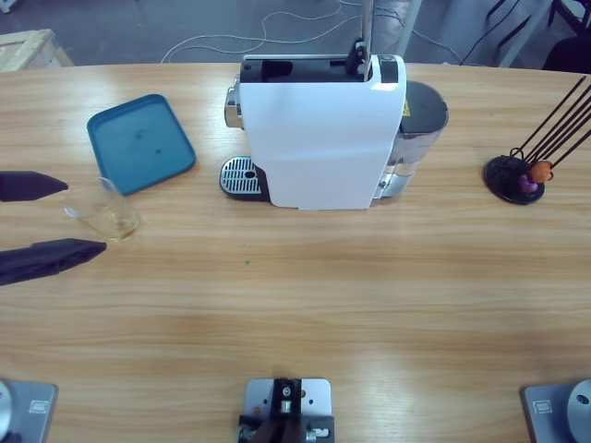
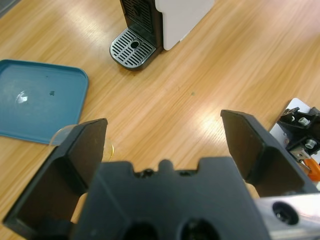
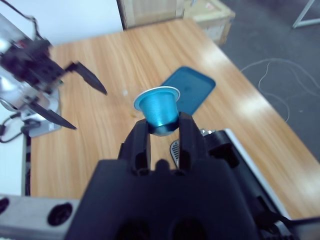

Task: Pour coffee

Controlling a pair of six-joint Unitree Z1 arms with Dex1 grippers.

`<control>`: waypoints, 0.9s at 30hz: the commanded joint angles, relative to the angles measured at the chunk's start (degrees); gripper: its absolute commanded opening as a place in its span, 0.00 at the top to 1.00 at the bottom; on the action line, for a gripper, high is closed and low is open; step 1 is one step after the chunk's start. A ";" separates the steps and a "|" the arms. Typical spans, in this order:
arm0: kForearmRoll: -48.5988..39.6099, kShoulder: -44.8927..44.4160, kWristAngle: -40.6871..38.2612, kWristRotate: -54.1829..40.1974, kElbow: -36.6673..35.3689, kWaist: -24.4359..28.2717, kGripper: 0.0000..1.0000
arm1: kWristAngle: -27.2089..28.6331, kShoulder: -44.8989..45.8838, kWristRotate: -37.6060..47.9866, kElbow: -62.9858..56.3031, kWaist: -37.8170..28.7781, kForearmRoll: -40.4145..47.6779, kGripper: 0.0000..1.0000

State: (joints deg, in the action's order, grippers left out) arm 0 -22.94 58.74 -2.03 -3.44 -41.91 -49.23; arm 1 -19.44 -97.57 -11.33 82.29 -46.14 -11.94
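A clear glass tumbler [image 1: 102,210] stands on the table between the wide-apart jaws of my open left gripper [image 1: 85,216], near their tips. In the left wrist view only a sliver of the tumbler [image 2: 62,134] peeks past a jaw of this gripper [image 2: 165,125]. I cannot make out any coffee in it. The white coffee machine [image 1: 323,138] stands mid-table with its drip grate [image 1: 242,175] facing left. My right gripper [image 3: 164,125] is shut on a blue capsule [image 3: 157,107], held up out of the high view.
A blue tray [image 1: 140,143] lies just behind the tumbler, left of the machine. A black capsule rack [image 1: 517,177] with an orange and a purple capsule stands at the far right. The machine's grey water tank [image 1: 420,129] sticks out on its right side.
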 commanded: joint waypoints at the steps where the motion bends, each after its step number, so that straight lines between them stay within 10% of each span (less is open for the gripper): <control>1: 0.52 -1.26 1.24 1.07 1.31 -0.69 0.01 | 9.60 -6.19 -3.77 -0.02 -0.53 -1.05 1.00; 27: 0.58 0.32 1.15 1.07 2.01 -0.69 0.01 | 17.31 -10.58 -7.83 -0.06 -0.53 -2.56 1.00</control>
State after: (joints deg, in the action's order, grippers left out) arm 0 -22.94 58.54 -1.76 -3.44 -41.91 -49.23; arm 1 -4.10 -104.67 -18.18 82.29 -46.25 -13.66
